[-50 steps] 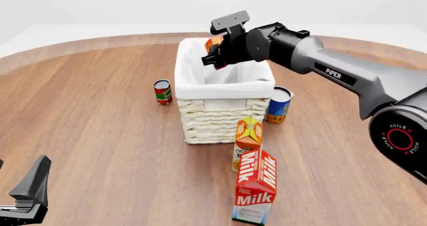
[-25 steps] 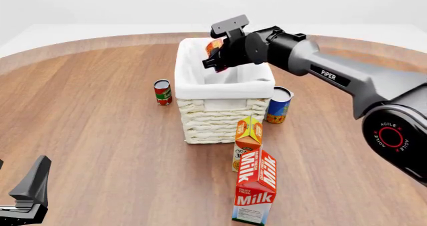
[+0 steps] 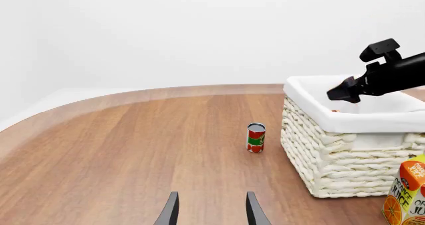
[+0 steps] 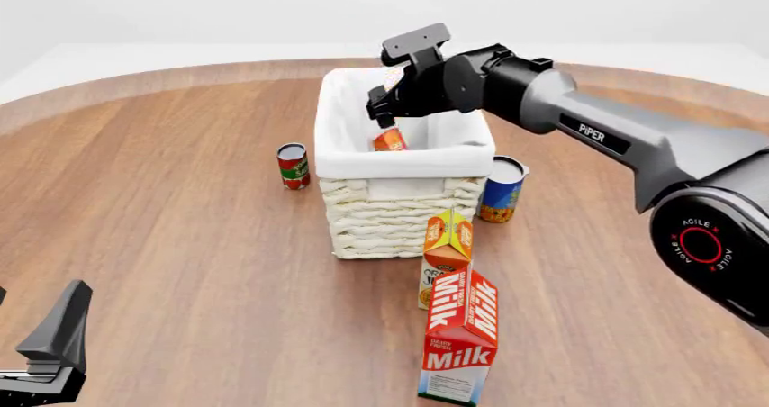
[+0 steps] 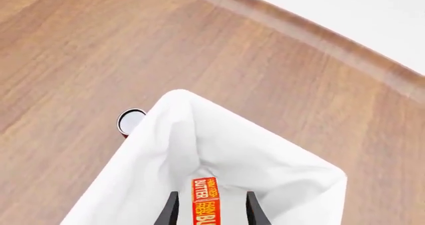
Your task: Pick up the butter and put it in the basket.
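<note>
Released, one butter (image 4: 388,140) has dropped — into one basket (image 4: 404,204).

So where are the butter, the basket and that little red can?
butter (image 4: 388,140), front view, on its orange face inside the basket.
basket (image 4: 402,211), front view, on its woven front wall.
red can (image 4: 292,166), front view, on its label.

The butter (image 4: 388,140) has dropped from the right arm's jaws into the basket (image 4: 402,204).
</note>
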